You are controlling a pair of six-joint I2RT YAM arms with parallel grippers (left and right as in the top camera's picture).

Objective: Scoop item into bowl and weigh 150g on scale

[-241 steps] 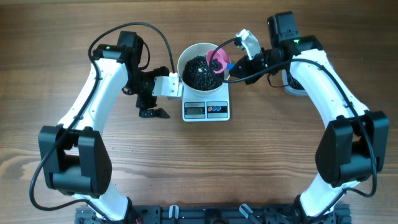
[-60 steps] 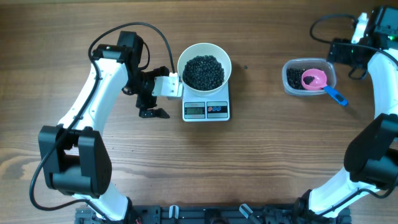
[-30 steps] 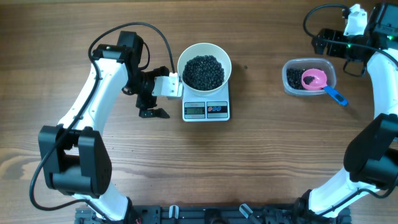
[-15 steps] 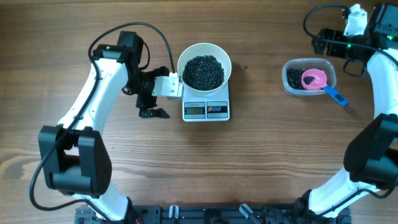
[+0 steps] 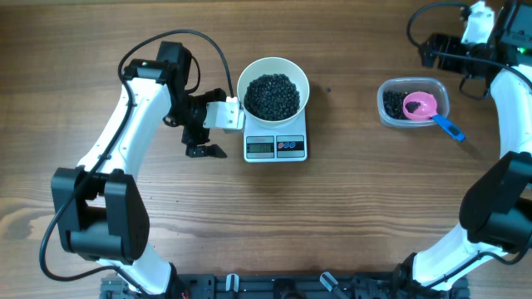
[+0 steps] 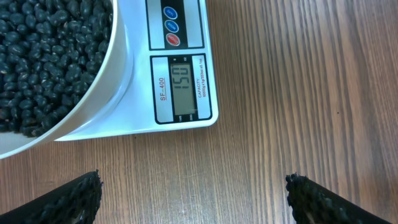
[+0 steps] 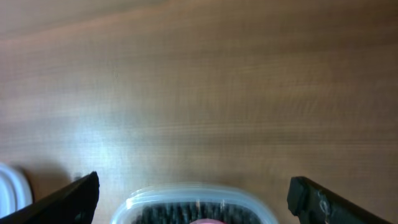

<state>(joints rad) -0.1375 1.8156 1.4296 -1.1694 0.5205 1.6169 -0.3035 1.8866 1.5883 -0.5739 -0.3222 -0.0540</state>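
The right arm (image 5: 509, 100) has drawn back far to the right of the scale (image 5: 276, 146), its jaws released and empty. The pink scoop (image 5: 420, 105) now lies in the tub (image 5: 382, 104), well right of the scale. The bowl (image 5: 273, 65) of beans (image 5: 273, 95) sits on the scale, whose display (image 6: 183, 87) reads 150. The left arm's (image 5: 141, 108) jaws hang released just left of the scale. The weighing looks finished.
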